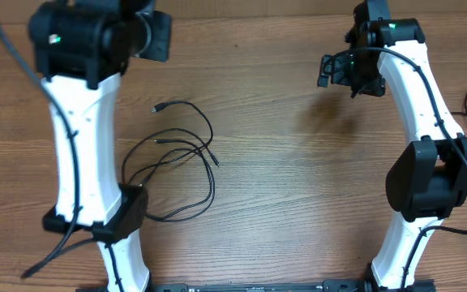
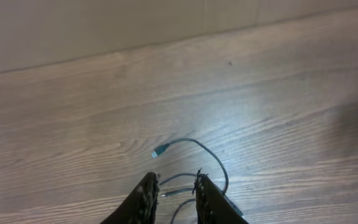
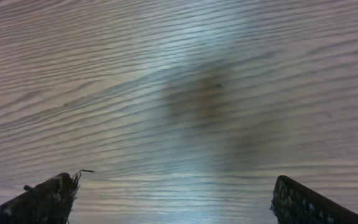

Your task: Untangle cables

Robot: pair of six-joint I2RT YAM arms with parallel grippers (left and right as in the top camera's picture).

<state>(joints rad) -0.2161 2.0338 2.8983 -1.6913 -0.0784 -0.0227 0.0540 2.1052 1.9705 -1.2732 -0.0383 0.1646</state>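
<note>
Overhead: one tangle of cables (image 1: 209,127), three plug ends visible; left claw (image 2: 175,179) and right claw (image 3: 174,180) both released.

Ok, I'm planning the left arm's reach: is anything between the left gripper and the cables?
Nothing visible does. In the left wrist view, the left gripper looks straight onto the cables, with only bare table around them. The overhead view shows no other object between them either.
</note>
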